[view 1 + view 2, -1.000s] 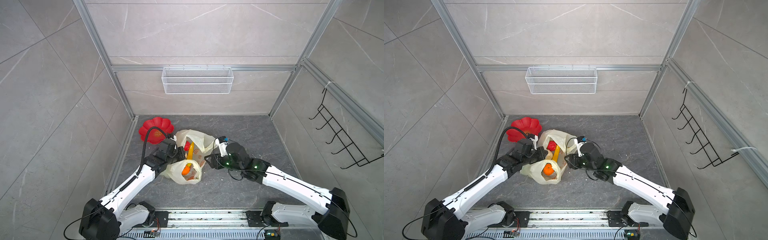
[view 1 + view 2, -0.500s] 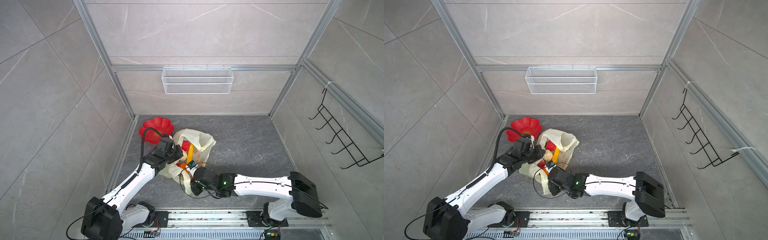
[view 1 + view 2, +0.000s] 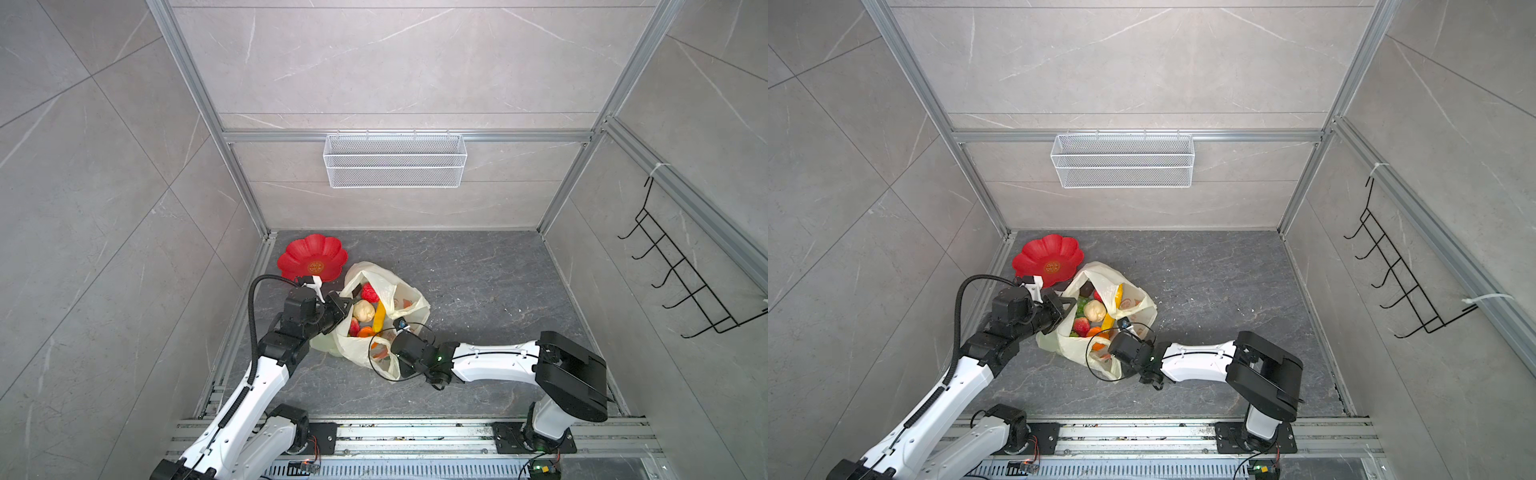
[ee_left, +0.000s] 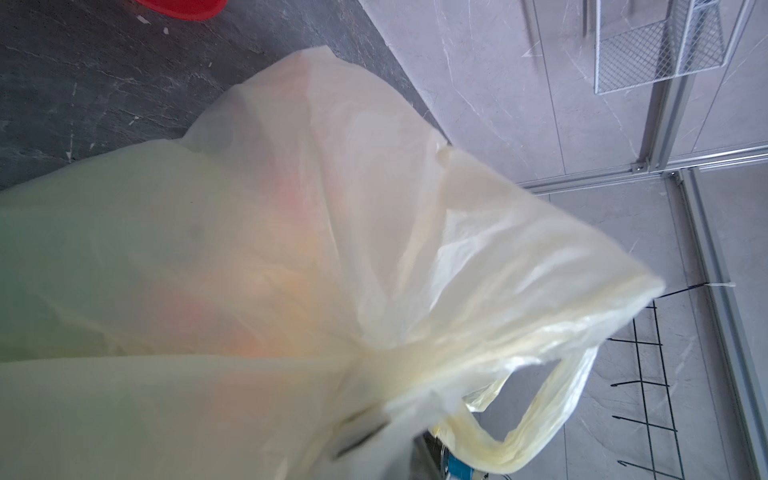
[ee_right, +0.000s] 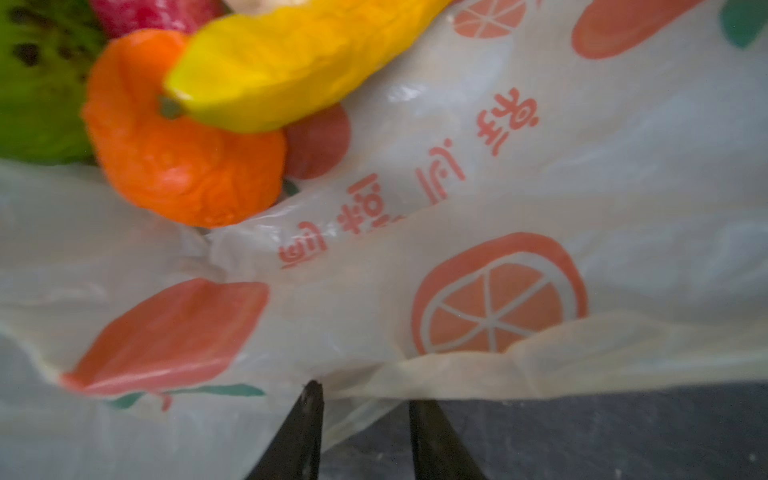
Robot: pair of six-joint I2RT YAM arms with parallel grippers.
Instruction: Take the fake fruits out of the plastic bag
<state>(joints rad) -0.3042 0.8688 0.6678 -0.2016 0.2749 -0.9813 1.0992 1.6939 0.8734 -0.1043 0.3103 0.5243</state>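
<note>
Bag (image 3: 405,291) lies mouth-up on the dark floor (image 3: 478,282) just beside the plate (image 3: 311,257), long axis front to back, fruits (image 3: 364,311) inside. Your left gripper (image 3: 344,306) is pinched shut on its rim. Your right gripper (image 5: 363,395) is partly open at its near edge. Grey tiled walls (image 3: 374,62).

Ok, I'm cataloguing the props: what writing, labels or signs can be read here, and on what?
plastic bag: a row of orange Chinese characters, tilted and blurred; I cannot read them reliably.
red plate: gold emblem at its centre, too small to read.
No other text shows.
</note>
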